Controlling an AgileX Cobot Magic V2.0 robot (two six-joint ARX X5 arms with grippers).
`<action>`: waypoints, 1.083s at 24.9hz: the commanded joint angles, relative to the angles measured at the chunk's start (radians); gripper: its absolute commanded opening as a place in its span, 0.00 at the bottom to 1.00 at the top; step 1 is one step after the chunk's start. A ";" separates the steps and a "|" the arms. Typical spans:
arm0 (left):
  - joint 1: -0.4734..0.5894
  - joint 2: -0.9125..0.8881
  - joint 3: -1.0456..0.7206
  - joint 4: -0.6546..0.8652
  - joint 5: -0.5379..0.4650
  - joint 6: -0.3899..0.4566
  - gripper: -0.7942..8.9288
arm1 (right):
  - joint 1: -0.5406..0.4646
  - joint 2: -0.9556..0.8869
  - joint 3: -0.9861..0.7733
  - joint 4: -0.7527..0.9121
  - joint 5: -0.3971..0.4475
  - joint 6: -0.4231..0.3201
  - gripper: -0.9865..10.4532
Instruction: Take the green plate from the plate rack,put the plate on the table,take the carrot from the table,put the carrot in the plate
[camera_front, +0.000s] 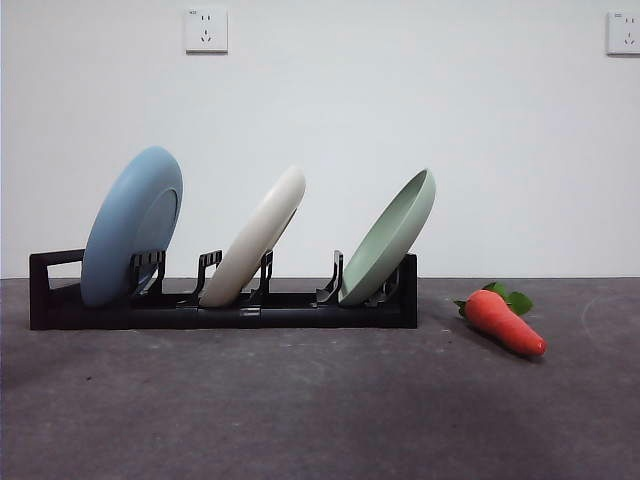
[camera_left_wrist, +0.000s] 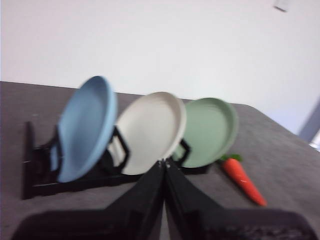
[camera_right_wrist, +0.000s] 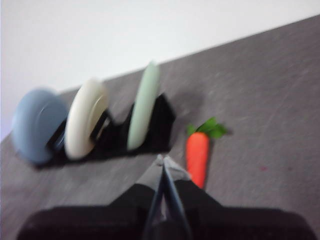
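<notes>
While nothing has yet been lifted, the matte pale sage-green round plate (camera_front: 392, 240) stands in the rightmost slot of the long low black plastic plate rack (camera_front: 225, 308), tilted with its upper rim leaning to the right. To its left in the same rack stand a cream-white plate (camera_front: 257, 240) and a light blue plate (camera_front: 130, 225), each in its own slot and apart from the green one. The small orange-red toy carrot (camera_front: 505, 322) with green leaves lies on the dark grey mottled bench (camera_front: 320, 410), to the right of the rack's end and not touching it.

The left gripper (camera_left_wrist: 164, 162) and the right gripper (camera_right_wrist: 161, 160) both hang back on the near side of the rack, each with its jaws pressed together and holding nothing.

The green plate looks stiff and fairly light, with a smooth surface that may slip; its exposed upper rim, clear of the prongs and of the cream plate, seems the best place to pinch. Lifting it roughly along its own tilt should keep it from catching the prongs. The carrot looks light, best gripped across its thicker middle.
</notes>
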 joint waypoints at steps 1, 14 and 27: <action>0.003 0.053 0.072 -0.055 0.066 0.036 0.08 | 0.002 0.079 0.116 -0.108 -0.038 -0.110 0.08; 0.002 0.275 0.311 -0.462 0.245 0.261 0.08 | 0.040 0.331 0.409 -0.573 -0.142 -0.319 0.08; -0.031 0.323 0.327 -0.473 0.308 0.220 0.73 | 0.040 0.351 0.409 -0.591 -0.139 -0.293 0.65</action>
